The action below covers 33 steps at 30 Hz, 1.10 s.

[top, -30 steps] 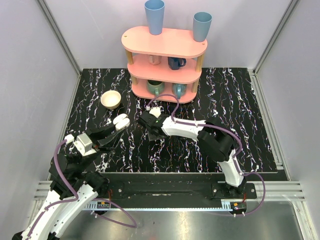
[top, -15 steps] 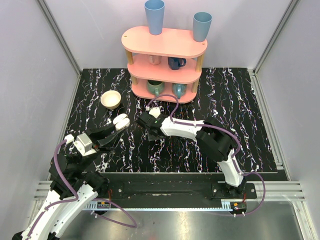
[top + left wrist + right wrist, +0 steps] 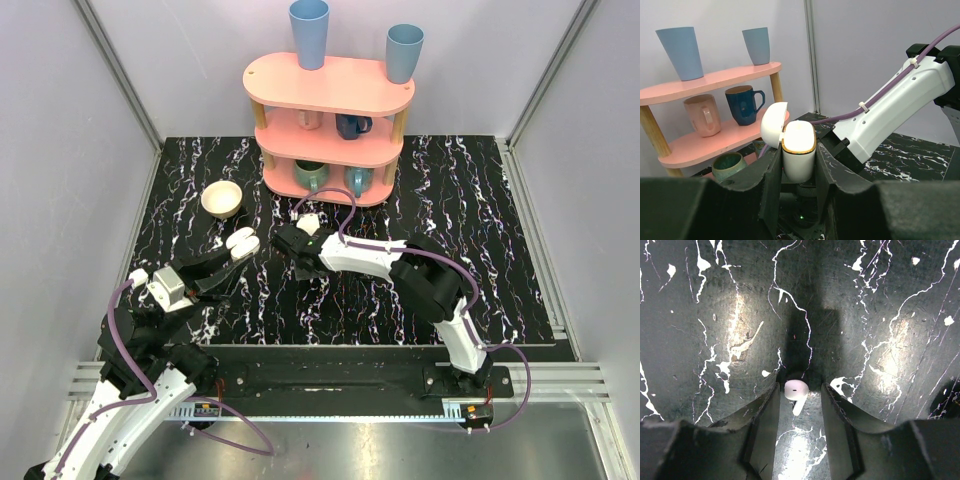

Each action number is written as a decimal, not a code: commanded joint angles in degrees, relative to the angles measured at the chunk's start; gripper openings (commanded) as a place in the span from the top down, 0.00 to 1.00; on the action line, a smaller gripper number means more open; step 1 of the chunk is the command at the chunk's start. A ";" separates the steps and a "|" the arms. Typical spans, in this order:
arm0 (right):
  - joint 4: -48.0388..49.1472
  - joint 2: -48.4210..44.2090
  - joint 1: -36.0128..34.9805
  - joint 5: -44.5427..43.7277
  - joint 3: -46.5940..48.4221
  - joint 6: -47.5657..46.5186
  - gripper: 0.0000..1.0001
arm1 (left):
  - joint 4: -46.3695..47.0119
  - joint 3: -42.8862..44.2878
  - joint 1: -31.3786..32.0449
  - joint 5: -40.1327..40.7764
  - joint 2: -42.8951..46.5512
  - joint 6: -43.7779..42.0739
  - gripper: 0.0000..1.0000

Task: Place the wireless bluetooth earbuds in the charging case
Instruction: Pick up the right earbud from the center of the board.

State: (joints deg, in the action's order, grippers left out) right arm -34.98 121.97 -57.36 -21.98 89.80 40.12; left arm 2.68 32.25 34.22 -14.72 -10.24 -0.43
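Observation:
My left gripper (image 3: 799, 167) is shut on the white charging case (image 3: 799, 152). The case stands upright between the fingers with its gold-rimmed lid flipped open to the left. In the top view the case (image 3: 241, 242) is held above the table's left middle by the left gripper (image 3: 232, 257). My right gripper (image 3: 800, 389) points down at the table with its jaws open. A single white earbud (image 3: 795, 390) lies on the marble between the fingertips, with a gap on each side. In the top view the right gripper (image 3: 289, 240) hides the earbud. A second earbud is not in view.
A pink three-tier shelf (image 3: 330, 85) stands at the back with mugs inside and two blue cups on top. A cream bowl (image 3: 222, 198) sits left of it. The two grippers are close together, about a hand's width apart.
My right gripper has shifted slightly to the left and away from the arm bases. The left gripper and the case have not moved.

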 commanded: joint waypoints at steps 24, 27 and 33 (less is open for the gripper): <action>0.97 -1.29 -0.56 -4.39 -0.24 -1.44 0.77 | 2.68 0.53 -0.20 0.22 -0.83 1.92 1.00; 2.72 -3.48 -0.47 -6.23 -1.90 -2.50 0.77 | 2.68 0.62 -0.20 0.04 -1.10 1.92 1.00; 5.36 -4.29 -0.56 -6.33 -3.49 -3.91 0.75 | 3.12 0.45 -0.20 0.13 -1.27 2.27 1.00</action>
State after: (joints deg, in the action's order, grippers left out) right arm -31.97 120.49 -57.39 -26.11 86.50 37.56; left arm 2.66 32.25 34.22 -14.74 -10.74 1.10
